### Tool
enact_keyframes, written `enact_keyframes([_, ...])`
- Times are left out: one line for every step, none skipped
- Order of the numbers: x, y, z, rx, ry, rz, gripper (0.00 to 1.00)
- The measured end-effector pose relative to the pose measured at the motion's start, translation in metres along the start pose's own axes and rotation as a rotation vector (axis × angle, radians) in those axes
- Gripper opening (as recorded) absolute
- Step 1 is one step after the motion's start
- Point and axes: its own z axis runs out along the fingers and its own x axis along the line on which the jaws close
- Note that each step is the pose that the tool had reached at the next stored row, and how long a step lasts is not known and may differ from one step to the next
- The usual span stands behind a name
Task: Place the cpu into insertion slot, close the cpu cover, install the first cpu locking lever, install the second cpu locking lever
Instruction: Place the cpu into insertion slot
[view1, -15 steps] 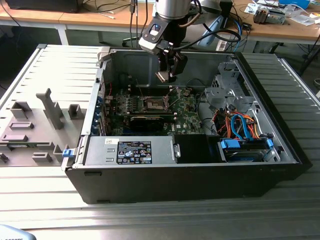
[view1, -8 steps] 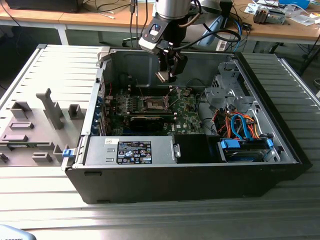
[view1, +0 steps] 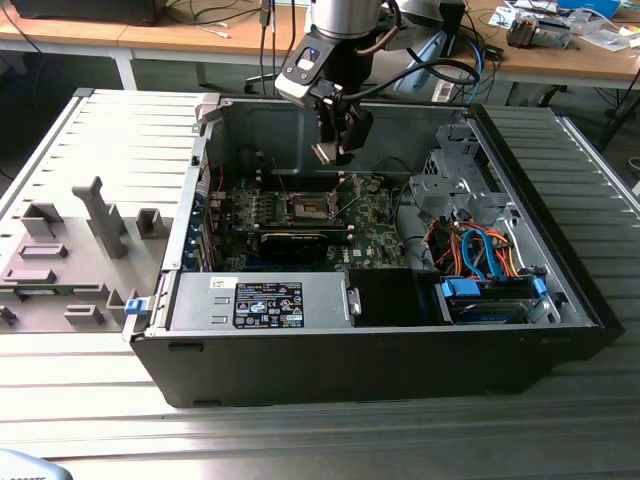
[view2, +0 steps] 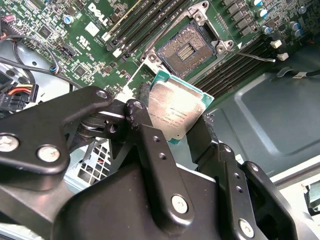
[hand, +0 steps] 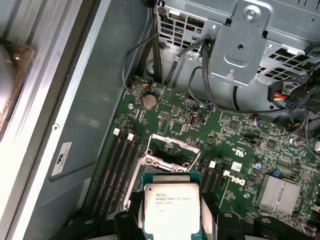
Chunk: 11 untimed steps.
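Right now the gripper (view2: 172, 125) is clamping the cpu (view2: 176, 106) by two opposite edges, its metal top showing in both wrist views. It is hanging above the board (view1: 375, 228), near the slot (view2: 187, 50) but apart from it, and the slot is lying bare with its dark centre exposed. So I am judging the first step as under way: the cpu is not yet seated, and the closing and both lever steps are waiting. The open case (view1: 400, 372) is holding the board on its floor, a drive cage (view1: 450, 185) and coloured cables (view1: 482, 258) toward the exterior view's right, and a labelled grey box (view1: 262, 300) along its near wall.
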Motion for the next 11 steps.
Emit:
enact_keyframes([0.0000,0.0000,0.0000,0.0000,0.0000,0.000,0.55])
enact_keyframes([0.0000,0.0000,0.0001,-0.0002,-0.0001,0.004,0.55])
enact_keyframes([0.0000,0.0000,0.0001,-0.0003,-0.0003,0.008,0.55])
enact_keyframes([0.0000,0.0000,0.0001,-0.0002,-0.0003,0.008,0.55])
enact_keyframes([0.0000,0.0000,0.0001,-0.0003,-0.0004,0.008,0.55])
enact_keyframes([0.0000,0.0000,0.0001,-0.0002,-0.0004,0.009,0.55])
enact_keyframes([0.0000,0.0000,0.0001,-0.0002,-0.0005,0.010,0.55])
enact_keyframes([0.0000,0.0000,0.0001,-0.0002,-0.0004,0.010,0.55])
enact_keyframes([0.0000,0.0000,0.0001,-0.0003,-0.0004,0.011,0.55])
enact_keyframes([0.0000,0.0000,0.0001,-0.0003,-0.0005,0.011,0.55])
enact_keyframes([0.0000,0.0000,0.0002,-0.0003,-0.0005,0.011,0.55])
